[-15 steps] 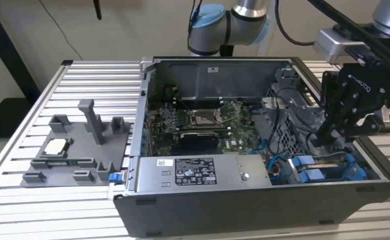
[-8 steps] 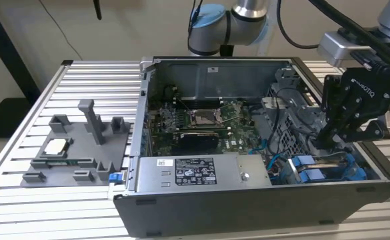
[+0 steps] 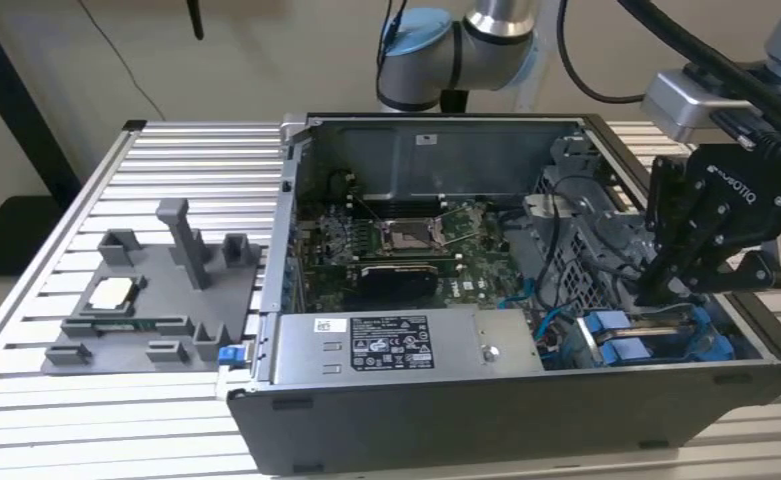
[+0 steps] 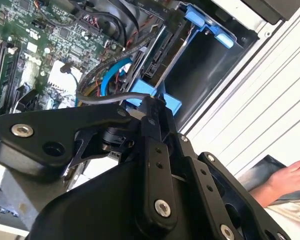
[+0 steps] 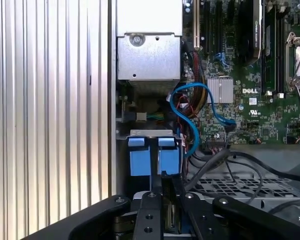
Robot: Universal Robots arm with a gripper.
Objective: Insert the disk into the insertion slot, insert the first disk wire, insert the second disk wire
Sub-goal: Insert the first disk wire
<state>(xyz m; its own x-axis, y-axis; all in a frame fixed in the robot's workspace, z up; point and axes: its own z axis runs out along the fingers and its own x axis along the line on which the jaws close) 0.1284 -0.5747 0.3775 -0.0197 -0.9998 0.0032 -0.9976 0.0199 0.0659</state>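
Observation:
The disk's bright blue carrier (image 5: pixel 145 157) sits in the insertion slot at the case's front corner, on the exterior view's right (image 3: pixel 626 340); its drive body is hidden. My gripper (image 3: pixel 650 295) reaches down into the case right at that carrier. In both wrist views its fingertips (image 5: pixel 162 175) (image 4: pixel 152 102) are close together against the blue carrier tabs (image 4: pixel 165 100). A dark grey disk wire (image 4: pixel 100 97) runs straight into the fingertips, and shows as a cable (image 5: pixel 210 160) leading to them. The connector end is hidden by the fingers.
The open case holds a motherboard (image 3: pixel 404 240), a grey box with a white sticker (image 3: pixel 390 345) and a looping blue cable (image 5: pixel 190 115). A grey fixture plate (image 3: pixel 150 290) lies on the slatted table (image 3: pixel 123 400). A person's hand (image 4: pixel 290 180) rests beyond the case.

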